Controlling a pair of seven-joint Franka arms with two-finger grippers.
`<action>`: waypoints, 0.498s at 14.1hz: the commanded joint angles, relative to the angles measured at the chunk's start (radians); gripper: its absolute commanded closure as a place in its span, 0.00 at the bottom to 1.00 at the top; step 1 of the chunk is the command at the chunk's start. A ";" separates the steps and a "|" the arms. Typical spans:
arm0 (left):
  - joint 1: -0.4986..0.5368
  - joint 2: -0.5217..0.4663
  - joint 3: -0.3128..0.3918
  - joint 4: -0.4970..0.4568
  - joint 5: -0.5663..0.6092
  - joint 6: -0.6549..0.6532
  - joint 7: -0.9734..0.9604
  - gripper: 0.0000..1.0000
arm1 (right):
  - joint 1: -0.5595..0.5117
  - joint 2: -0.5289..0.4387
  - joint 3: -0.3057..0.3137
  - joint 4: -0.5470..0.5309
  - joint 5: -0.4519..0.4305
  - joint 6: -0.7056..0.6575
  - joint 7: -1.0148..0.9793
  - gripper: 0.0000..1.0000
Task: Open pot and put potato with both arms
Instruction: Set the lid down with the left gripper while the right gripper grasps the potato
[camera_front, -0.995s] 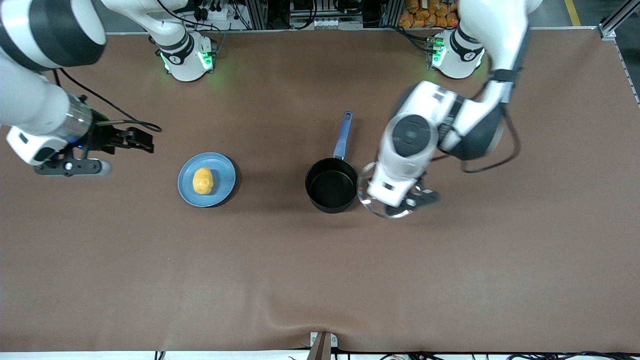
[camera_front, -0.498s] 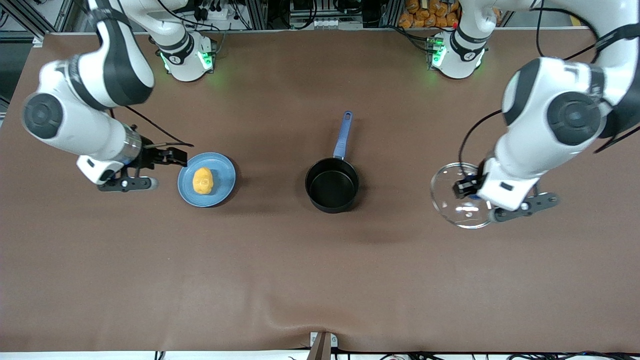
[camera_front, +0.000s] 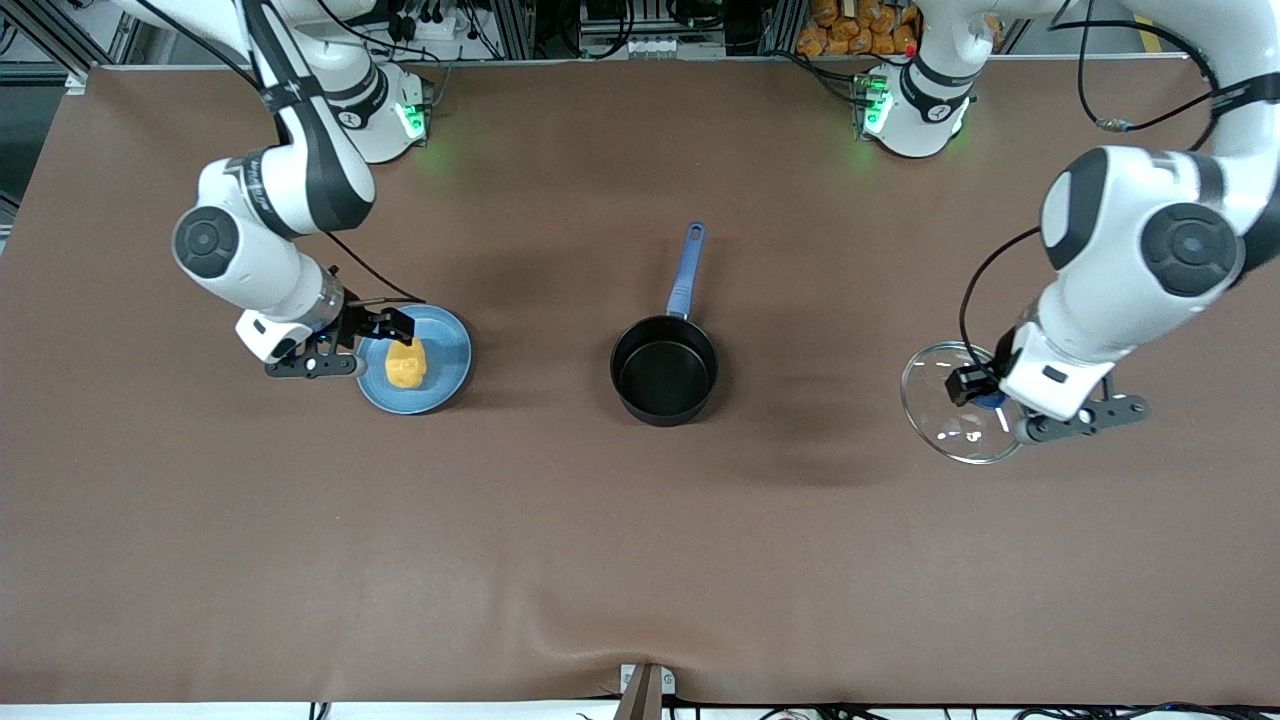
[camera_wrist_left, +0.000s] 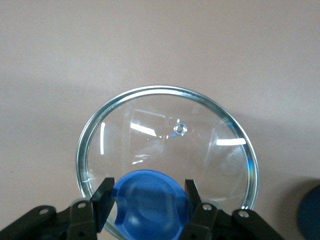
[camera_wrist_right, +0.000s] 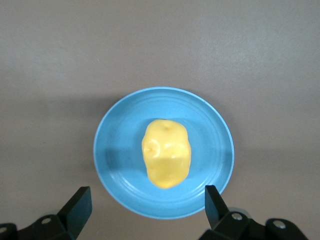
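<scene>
The black pot (camera_front: 664, 372) stands uncovered mid-table, its blue handle (camera_front: 686, 268) pointing toward the robots' bases. The yellow potato (camera_front: 405, 363) lies on a light-blue plate (camera_front: 447, 352) toward the right arm's end. My right gripper (camera_front: 388, 332) is open and empty over the plate's edge; in the right wrist view its fingers (camera_wrist_right: 80, 205) straddle the plate (camera_wrist_right: 115, 145) with the potato (camera_wrist_right: 166, 152) just ahead of my right gripper (camera_wrist_right: 147, 205). My left gripper (camera_front: 985, 398) is shut on the blue knob (camera_wrist_left: 150, 200) of the clear glass lid (camera_front: 940, 400), over the table toward the left arm's end. The lid (camera_wrist_left: 167, 145) hangs from my left gripper (camera_wrist_left: 147, 200).
The brown table mat (camera_front: 640, 560) spreads wide around the pot. The arms' green-lit bases (camera_front: 380, 115) stand along the table's edge farthest from the front camera. A mat ridge (camera_front: 640, 650) rises at the nearest edge.
My left gripper carried the lid away from beside the pot toward the left arm's end and raised it slightly. My right gripper moved in from the table's end to over the plate.
</scene>
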 joint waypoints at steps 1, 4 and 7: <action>0.036 -0.086 -0.014 -0.256 -0.008 0.158 0.075 0.92 | 0.004 0.034 -0.004 -0.027 -0.019 0.050 0.002 0.00; 0.074 -0.025 -0.014 -0.362 0.003 0.270 0.190 0.92 | 0.003 0.080 -0.005 -0.045 -0.035 0.133 0.002 0.00; 0.079 0.046 -0.012 -0.370 0.017 0.292 0.238 0.92 | -0.004 0.135 -0.011 -0.045 -0.061 0.202 0.005 0.00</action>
